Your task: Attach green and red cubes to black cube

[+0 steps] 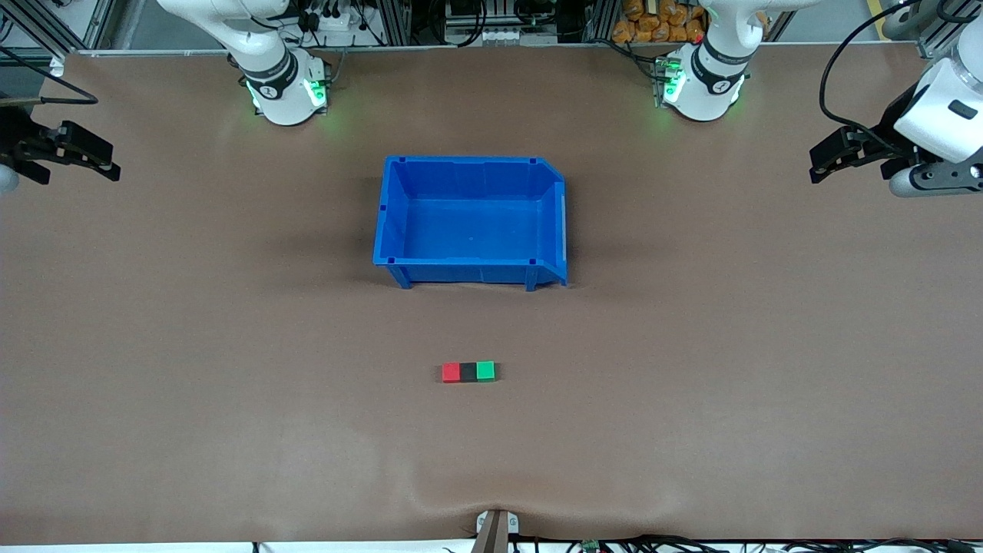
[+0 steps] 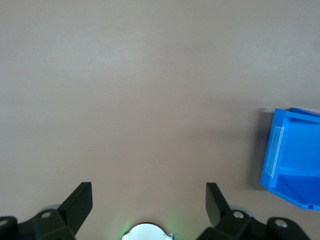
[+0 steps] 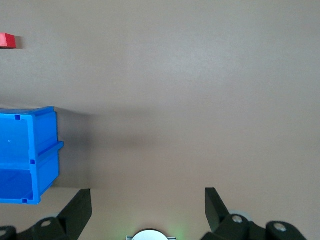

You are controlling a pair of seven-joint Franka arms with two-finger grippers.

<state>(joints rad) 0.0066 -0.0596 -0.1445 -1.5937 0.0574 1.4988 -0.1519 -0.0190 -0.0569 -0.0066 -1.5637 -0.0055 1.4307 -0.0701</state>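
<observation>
The red cube (image 1: 451,372), the black cube (image 1: 468,372) and the green cube (image 1: 485,371) lie touching in one row on the table, black in the middle, red toward the right arm's end, green toward the left arm's end. The row is nearer to the front camera than the blue bin. The red cube also shows in the right wrist view (image 3: 7,40). My left gripper (image 1: 818,165) is open and empty over the table's left arm end; it also shows in its wrist view (image 2: 149,200). My right gripper (image 1: 107,165) is open and empty over the right arm's end (image 3: 148,202).
An empty blue bin (image 1: 384,215) stands mid-table between the arm bases and the cubes; it also shows in the left wrist view (image 2: 270,170) and the right wrist view (image 3: 45,150). Brown table surface lies all round.
</observation>
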